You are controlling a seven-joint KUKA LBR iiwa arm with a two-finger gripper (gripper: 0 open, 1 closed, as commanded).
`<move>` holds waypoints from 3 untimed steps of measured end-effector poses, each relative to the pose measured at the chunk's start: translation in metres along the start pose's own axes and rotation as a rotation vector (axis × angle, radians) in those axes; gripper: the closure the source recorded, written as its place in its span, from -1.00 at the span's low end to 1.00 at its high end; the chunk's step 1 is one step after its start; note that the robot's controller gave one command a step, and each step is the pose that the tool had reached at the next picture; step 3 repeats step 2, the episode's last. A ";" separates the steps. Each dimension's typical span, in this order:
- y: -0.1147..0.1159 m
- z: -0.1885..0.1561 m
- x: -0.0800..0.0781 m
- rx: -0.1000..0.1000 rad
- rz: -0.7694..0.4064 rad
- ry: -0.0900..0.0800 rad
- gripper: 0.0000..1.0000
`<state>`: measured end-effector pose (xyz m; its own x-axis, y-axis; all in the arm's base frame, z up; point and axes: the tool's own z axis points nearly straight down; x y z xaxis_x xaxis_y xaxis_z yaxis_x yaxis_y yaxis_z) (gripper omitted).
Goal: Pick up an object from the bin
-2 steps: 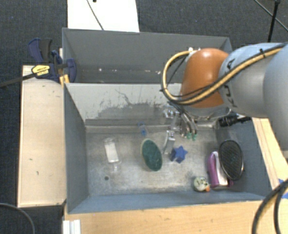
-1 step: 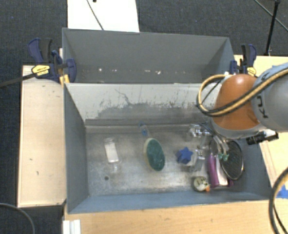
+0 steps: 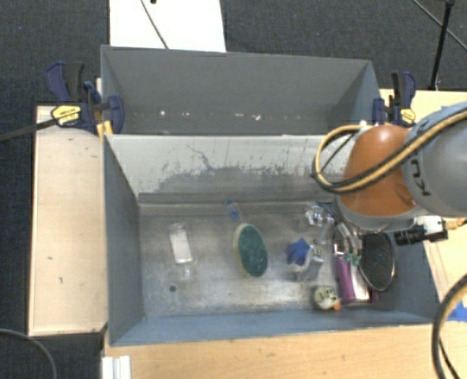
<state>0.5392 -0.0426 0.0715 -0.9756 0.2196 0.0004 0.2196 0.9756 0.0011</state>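
My gripper (image 3: 326, 229) reaches down from under the orange wrist cover into the right part of the bin. Just left of it lies a small blue object (image 3: 298, 251). Below and to its right a purple cylinder (image 3: 345, 281) lies next to a black oval mesh piece (image 3: 378, 263). A small pale round thing (image 3: 325, 297) rests by the front wall, near the purple cylinder's lower end.
A dark green oval brush (image 3: 252, 249) lies mid-floor, a clear plastic piece (image 3: 179, 245) farther left, and a tiny blue bit (image 3: 233, 210) near the back wall. The arm and its cables cover the bin's right side.
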 end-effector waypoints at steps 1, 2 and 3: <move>0.000 0.000 0.000 0.001 -0.003 -0.001 1.00; 0.002 -0.143 0.021 0.000 -0.058 -0.010 1.00; 0.002 -0.143 0.021 0.000 -0.058 -0.010 1.00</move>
